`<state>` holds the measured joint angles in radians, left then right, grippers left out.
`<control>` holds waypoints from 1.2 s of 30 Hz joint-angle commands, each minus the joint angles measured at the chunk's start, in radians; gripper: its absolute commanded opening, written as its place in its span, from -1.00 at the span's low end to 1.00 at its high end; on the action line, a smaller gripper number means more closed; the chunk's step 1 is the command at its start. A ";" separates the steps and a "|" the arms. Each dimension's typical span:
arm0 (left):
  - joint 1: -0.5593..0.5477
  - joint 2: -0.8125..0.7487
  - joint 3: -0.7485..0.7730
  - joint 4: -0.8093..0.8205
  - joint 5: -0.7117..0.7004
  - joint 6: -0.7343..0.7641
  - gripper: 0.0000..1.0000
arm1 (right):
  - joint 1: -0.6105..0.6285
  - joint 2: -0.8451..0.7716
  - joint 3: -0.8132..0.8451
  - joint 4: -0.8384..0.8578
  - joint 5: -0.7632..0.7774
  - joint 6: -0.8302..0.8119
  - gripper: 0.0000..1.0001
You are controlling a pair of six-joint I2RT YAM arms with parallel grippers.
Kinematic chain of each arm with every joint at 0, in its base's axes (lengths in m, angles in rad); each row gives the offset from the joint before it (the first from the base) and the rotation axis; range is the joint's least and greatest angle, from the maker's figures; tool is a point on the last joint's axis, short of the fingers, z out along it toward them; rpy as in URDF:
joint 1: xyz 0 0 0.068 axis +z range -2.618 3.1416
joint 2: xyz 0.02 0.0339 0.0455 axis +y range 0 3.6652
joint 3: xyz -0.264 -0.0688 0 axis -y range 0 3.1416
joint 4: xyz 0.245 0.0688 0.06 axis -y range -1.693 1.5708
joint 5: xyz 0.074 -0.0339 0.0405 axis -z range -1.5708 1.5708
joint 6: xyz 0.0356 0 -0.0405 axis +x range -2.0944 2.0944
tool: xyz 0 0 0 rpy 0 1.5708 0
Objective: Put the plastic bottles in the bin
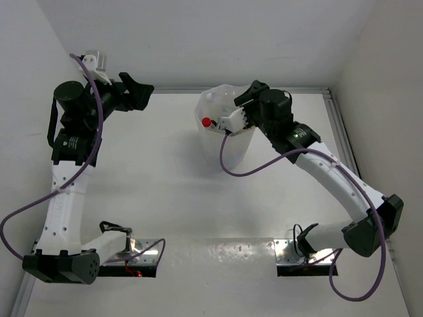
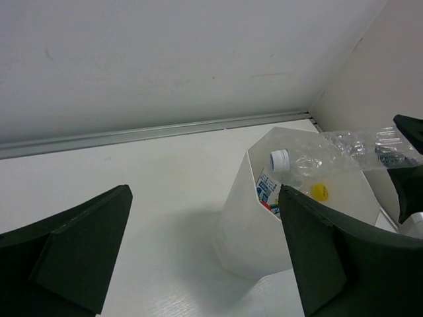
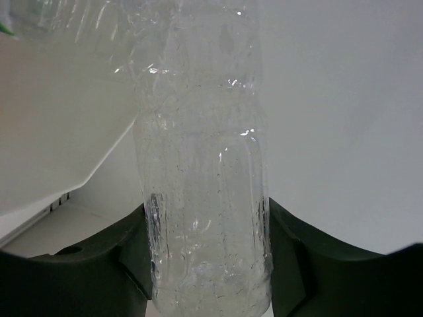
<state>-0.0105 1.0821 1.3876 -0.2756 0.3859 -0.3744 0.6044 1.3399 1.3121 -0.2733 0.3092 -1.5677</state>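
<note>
Clamped in my right gripper (image 3: 206, 214), partly closed around it, a clear plastic bottle (image 3: 198, 145) lay over the open top of the bin (image 1: 232, 153). Inside the bin sat a yellow-capped bottle (image 2: 320, 191) among others. My left gripper (image 2: 203, 198) gaped wide, empty, well apart from the bin.

- plain bottle (image 3: 205, 198): clear glossy plastic, ribbed
- bin (image 2: 241, 228): white translucent plastic, smooth facets
- worktop (image 1: 145, 185): matt white
- left pincer (image 2: 205, 211): matt black
</note>
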 commanded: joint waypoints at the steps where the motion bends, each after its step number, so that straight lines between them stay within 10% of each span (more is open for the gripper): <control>1: 0.012 -0.037 -0.001 0.039 0.005 0.020 1.00 | 0.009 0.025 0.032 0.122 -0.015 -0.005 0.06; 10: 0.021 -0.056 -0.025 0.039 -0.004 0.031 1.00 | 0.028 0.005 0.004 0.147 -0.062 -0.022 0.49; 22: 0.021 -0.056 -0.035 0.039 -0.004 0.022 1.00 | -0.071 0.031 0.111 0.382 -0.059 -0.034 0.52; 29: 0.030 0.033 0.033 -0.063 -0.015 0.051 1.00 | -0.149 0.101 0.496 0.128 0.079 0.429 0.54; 36: 0.030 0.102 0.070 -0.206 -0.001 0.163 1.00 | -0.216 -0.008 0.441 -0.225 0.071 1.087 0.56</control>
<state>0.0086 1.1877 1.4319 -0.4171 0.3851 -0.2687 0.4187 1.3655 1.7878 -0.2752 0.3656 -0.8852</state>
